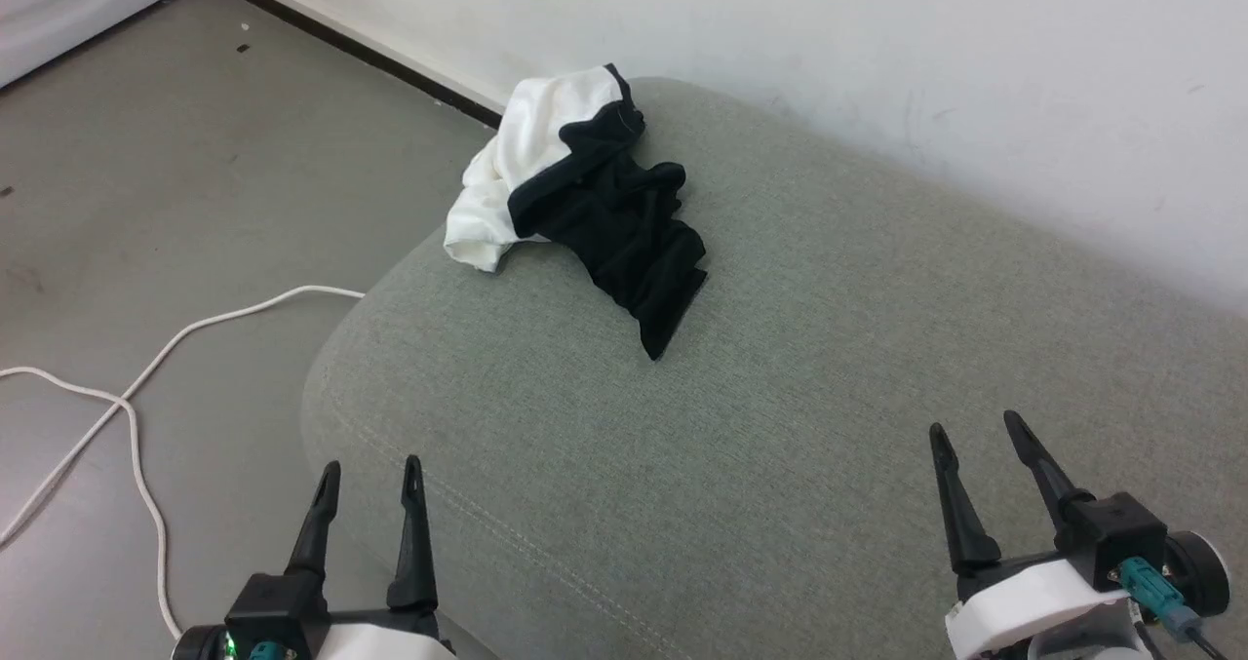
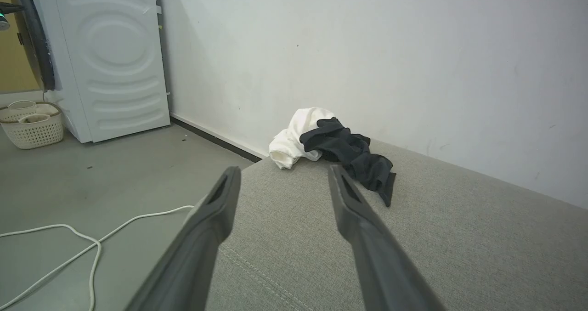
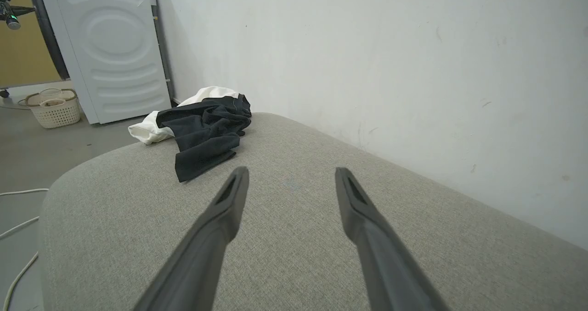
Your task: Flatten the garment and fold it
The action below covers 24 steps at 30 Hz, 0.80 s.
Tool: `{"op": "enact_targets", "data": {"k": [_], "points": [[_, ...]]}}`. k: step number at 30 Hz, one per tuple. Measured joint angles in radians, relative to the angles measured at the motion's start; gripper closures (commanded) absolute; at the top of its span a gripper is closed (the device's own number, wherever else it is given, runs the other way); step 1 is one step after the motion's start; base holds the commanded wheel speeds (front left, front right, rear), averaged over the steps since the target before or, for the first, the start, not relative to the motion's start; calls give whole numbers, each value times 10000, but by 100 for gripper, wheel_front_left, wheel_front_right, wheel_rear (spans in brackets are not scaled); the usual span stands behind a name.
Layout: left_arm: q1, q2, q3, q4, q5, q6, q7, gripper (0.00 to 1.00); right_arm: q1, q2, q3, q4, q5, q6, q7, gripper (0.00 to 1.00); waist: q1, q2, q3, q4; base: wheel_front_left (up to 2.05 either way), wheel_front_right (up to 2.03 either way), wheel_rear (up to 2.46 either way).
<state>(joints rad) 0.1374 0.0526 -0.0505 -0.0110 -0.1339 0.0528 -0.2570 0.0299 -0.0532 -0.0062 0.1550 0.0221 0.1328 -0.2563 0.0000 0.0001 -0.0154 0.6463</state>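
Two dark-fingered grippers, left gripper [image 1: 372,463] and right gripper [image 1: 975,422], hover spread and empty near a grey-green upholstered cushion [image 1: 780,397]. Its far left corner holds a crumpled white-and-black T-shirt [image 1: 585,212]: probably light, limp; pinch its loose black edge.

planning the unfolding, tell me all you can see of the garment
The garment is a crumpled soft fabric heap, white on the left, black on the right, a black tail trailing toward the robot. It lies at the far left end of the grey-green cushion, white part reaching the edge. Only the cushion visibly touches it.
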Motion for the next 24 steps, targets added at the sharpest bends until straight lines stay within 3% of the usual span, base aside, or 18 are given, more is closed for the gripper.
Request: {"op": "enact_targets", "data": {"k": [9,12,18,24], "points": [[-7,0,-50,-75,-107,6,0,0,0,0,-4,-8,-42,0,0,0,0,0,57,-90,0,0,0],[-246,0,-123,-351,-426,-226,0,0,0,2,-71,-63,-69,0,-2,0,0,0,135,-88,0,0,0],[-1714,27,-98,-846,-518,-625,0,0,-36,-27,-198,-441,-337,0,27,0,0,0,473,-150,0,0,0],[-3963,174,63,-1185,-437,-430,1099,0,-144,-474,-150,-1505,-376,0,593,0,1,0,1058,-285,0,0,0]]}}
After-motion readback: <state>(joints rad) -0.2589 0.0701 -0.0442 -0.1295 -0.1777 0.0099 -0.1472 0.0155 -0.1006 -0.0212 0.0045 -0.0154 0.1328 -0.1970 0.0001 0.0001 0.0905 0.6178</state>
